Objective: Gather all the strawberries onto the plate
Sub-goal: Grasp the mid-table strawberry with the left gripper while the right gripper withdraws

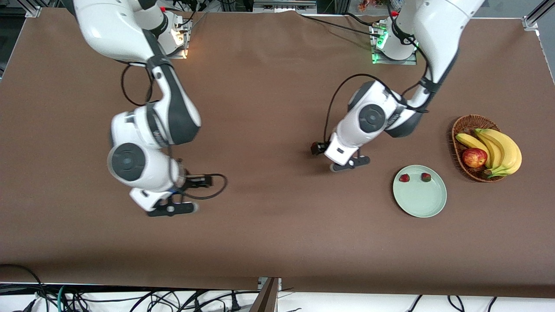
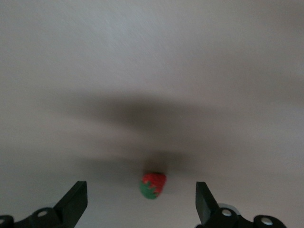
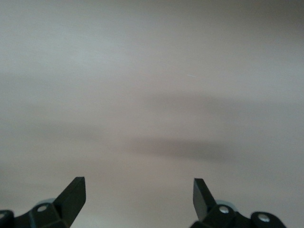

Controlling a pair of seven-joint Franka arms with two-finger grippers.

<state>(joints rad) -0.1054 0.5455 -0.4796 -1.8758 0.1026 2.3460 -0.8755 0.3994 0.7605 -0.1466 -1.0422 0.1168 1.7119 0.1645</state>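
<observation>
**Two berries plated, the third lies under the left claw**

Front view: the round, shallow, pale mint-green plate [image 1: 419, 197] lies on the brown cloth-covered surface [image 1: 269, 234] toward the left arm's end, with two tiny red strawberries with dark green tops [image 1: 404, 178] [image 1: 426, 177] resting in it close to the rim. Just beside the plate stands a brown wicker basket [image 1: 460, 130] holding yellow bananas [image 1: 498, 149] and a red-yellow apple [image 1: 474, 157]. The left claw [image 1: 349, 163] hangs over the third berry near the plate, on the side toward the right arm's end. The right claw [image 1: 170, 209] moves quickly over bare cloth at the right arm's end. The third berry cannot be seen here; the left arm covers it.

Left wrist view: the third small red strawberry with a green cap [image 2: 153, 185] lies on the cloth between the two dark fingertips [image 2: 75, 199], which stand wide apart and touch nothing.

Right wrist view: the right claw's fingertips [image 3: 73, 194] are likewise spread apart over bare cloth.

Handling, as a judgement: the berry looks light, small and rounded, so it may roll or squirt out if pinched off-centre. The soundest hold is across its widest red body, with the fingers closed gently and evenly, not on the tapered tip or the leafy cap.
</observation>
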